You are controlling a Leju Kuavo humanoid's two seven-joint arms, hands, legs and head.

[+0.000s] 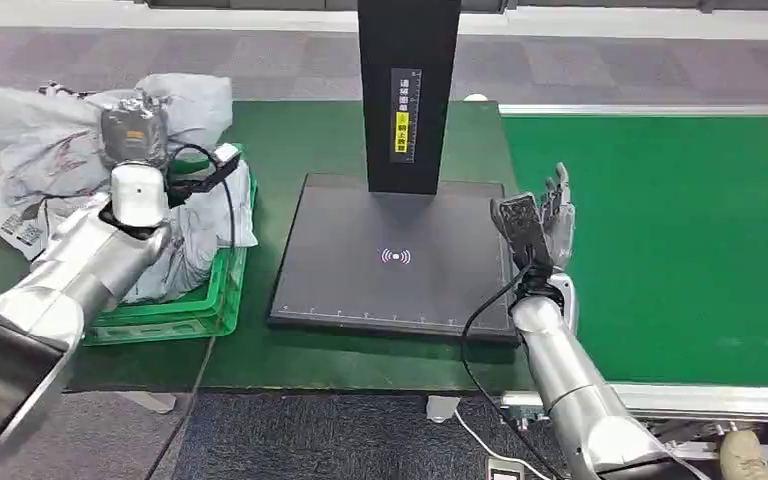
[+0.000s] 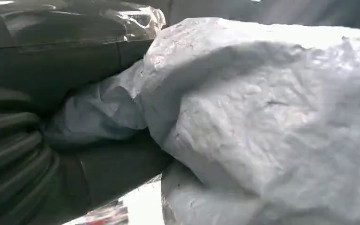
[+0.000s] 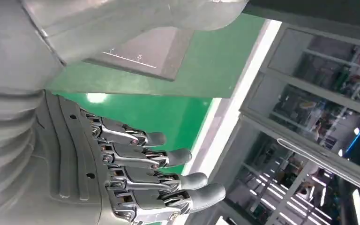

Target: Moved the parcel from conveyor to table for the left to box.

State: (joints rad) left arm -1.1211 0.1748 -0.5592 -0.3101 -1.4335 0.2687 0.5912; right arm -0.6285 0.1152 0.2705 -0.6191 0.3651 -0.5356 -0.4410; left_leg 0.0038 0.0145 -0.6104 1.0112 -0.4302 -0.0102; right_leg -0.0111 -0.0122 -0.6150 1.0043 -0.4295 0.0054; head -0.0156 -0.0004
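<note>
Crumpled grey plastic parcel lies in the green plastic crate at the table's left end, among other grey bags, its long axis unclear. The left hand is over that pile; I cannot tell its grip. The right hand stands spread and empty beside the black scanner plate, at the green conveyor's edge.
</note>
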